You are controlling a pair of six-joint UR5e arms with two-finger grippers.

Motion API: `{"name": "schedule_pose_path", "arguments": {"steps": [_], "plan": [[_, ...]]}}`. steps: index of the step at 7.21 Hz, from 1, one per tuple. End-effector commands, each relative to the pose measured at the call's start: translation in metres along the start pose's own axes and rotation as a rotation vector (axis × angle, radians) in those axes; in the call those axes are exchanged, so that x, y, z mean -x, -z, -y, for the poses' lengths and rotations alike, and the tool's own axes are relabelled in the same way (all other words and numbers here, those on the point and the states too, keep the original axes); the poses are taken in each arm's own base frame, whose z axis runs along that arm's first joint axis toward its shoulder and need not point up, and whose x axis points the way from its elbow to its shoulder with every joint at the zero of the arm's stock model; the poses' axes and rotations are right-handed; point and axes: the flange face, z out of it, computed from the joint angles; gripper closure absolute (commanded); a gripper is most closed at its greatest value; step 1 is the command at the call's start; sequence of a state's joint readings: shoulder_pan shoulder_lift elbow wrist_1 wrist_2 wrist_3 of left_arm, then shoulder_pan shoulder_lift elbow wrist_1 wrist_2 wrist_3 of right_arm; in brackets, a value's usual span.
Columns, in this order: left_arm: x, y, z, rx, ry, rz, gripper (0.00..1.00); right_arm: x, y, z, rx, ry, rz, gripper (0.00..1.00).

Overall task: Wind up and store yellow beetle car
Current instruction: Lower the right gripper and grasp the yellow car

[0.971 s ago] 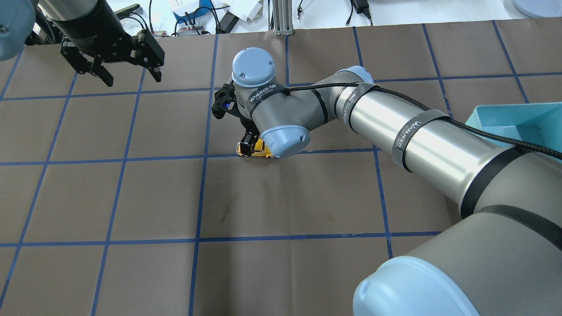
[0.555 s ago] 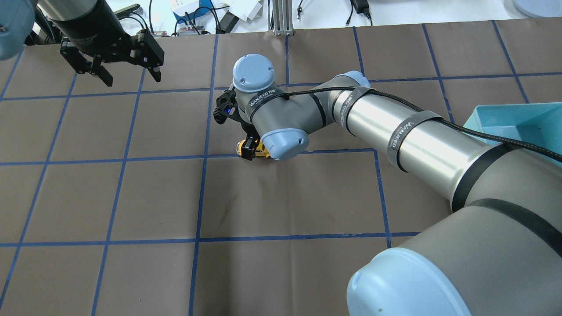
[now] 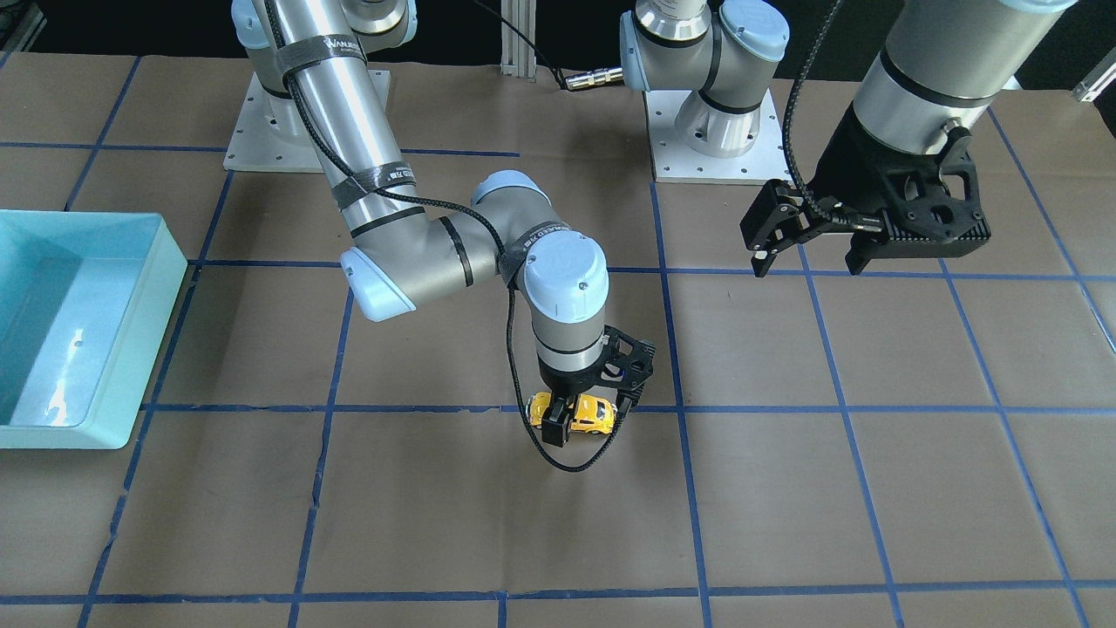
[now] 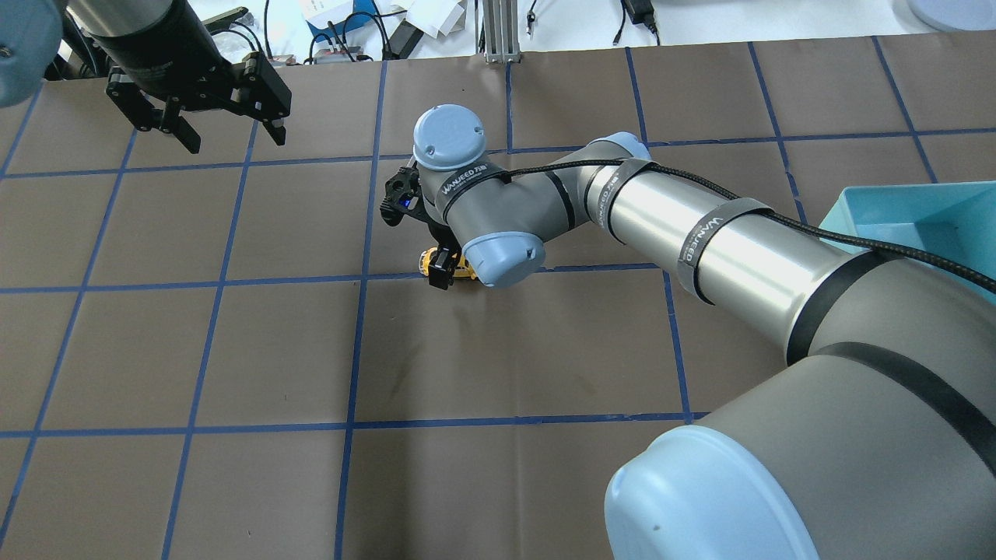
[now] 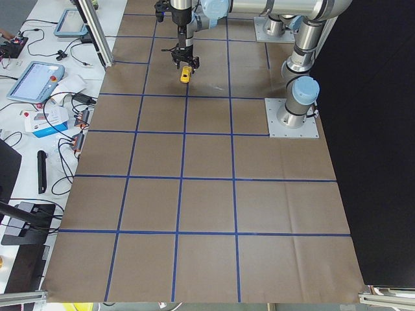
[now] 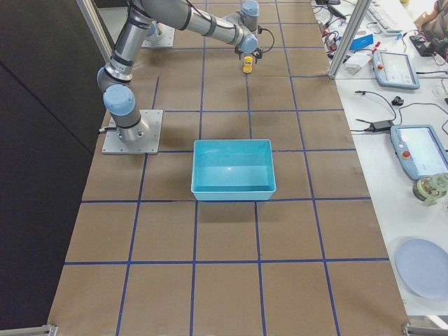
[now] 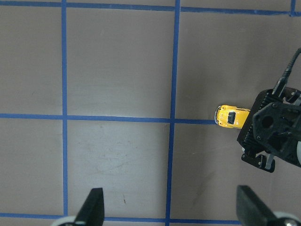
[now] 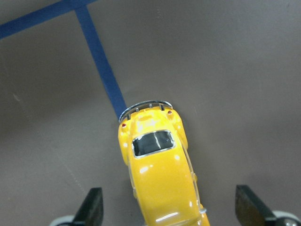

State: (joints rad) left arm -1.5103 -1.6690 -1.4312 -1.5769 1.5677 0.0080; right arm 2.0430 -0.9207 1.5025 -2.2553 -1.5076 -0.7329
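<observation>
The yellow beetle car (image 3: 594, 412) stands on the brown table on a blue tape line; it also shows in the overhead view (image 4: 462, 270). My right gripper (image 3: 562, 419) is low over it, open, with one finger on each side of the car. In the right wrist view the car (image 8: 160, 174) lies between the two fingertips (image 8: 94, 207), which stand apart from its sides. My left gripper (image 3: 806, 260) is open and empty, high above the table to the robot's left. Its wrist view shows the car (image 7: 229, 117) from above.
A light blue bin (image 3: 166, 262) stands on the robot's right side of the table, also seen in the exterior right view (image 6: 234, 189). The two arm bases (image 3: 711, 131) are bolted at the robot's edge. Blue tape lines grid the brown paper.
My right arm has shifted a little and its gripper has settled lower around the car. The car and my left arm have not moved.
</observation>
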Motion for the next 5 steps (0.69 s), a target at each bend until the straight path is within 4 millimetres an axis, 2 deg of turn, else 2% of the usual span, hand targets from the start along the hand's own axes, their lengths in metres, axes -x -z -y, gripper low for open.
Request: {"name": "schedule_pose_path", "arguments": {"steps": [1, 3, 4, 5], "plan": [[0.0004, 0.0000, 0.0001, 0.000, 0.001, 0.000, 0.00, -0.0010, -0.0025, 0.0013, -0.012, 0.006, -0.009, 0.36], [0.0004, 0.0000, 0.0001, 0.000, 0.001, 0.000, 0.00, -0.0013, -0.0010, 0.0016, -0.009, 0.009, -0.008, 0.62], [0.0004, 0.0000, 0.0001, 0.000, 0.001, 0.000, 0.00, -0.0015, -0.0006, 0.0019, -0.009, 0.018, -0.008, 0.68], [0.0004, 0.0000, 0.0001, 0.000, 0.001, 0.000, 0.00, -0.0030, 0.0024, 0.0019, -0.012, 0.019, -0.014, 0.70]]}}
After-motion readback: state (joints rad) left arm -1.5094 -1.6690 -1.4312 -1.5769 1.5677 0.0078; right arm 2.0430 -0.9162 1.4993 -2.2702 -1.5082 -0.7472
